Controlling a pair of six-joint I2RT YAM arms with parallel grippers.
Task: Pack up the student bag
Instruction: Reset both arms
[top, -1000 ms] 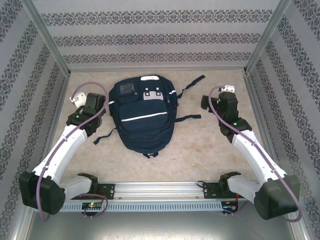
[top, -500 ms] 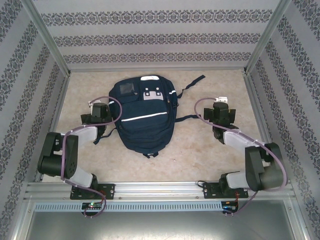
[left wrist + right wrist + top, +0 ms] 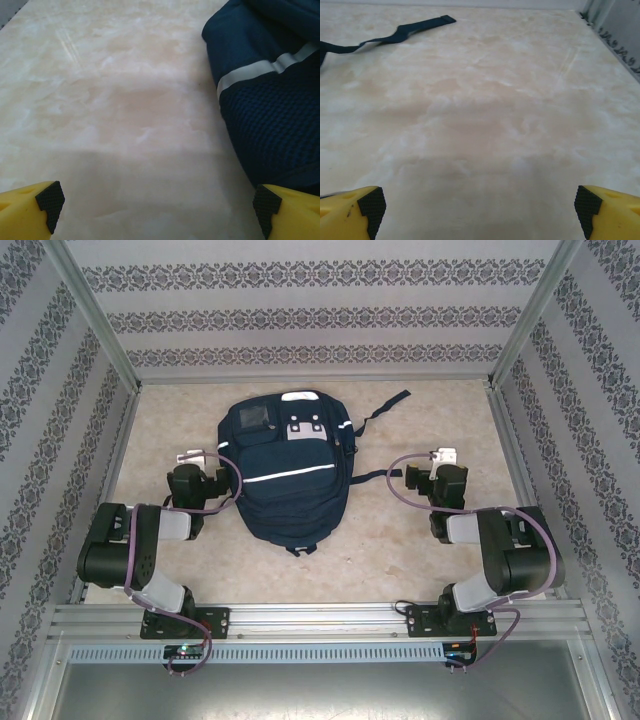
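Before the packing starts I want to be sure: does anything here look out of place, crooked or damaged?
Nothing looks spilled or damaged. The student bag lies flat on the table. Only its loose straps sprawl outward, mostly on the right side, which looks untidy rather than wrong.

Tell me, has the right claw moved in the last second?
Yes: the right claw pulled back toward the near rail, now level with the middle of the student bag.

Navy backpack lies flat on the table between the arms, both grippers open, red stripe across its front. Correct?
No: the stripe across the student bag is white, not red, per the top external view. It does lie flat on the table, left gripper and right gripper open.
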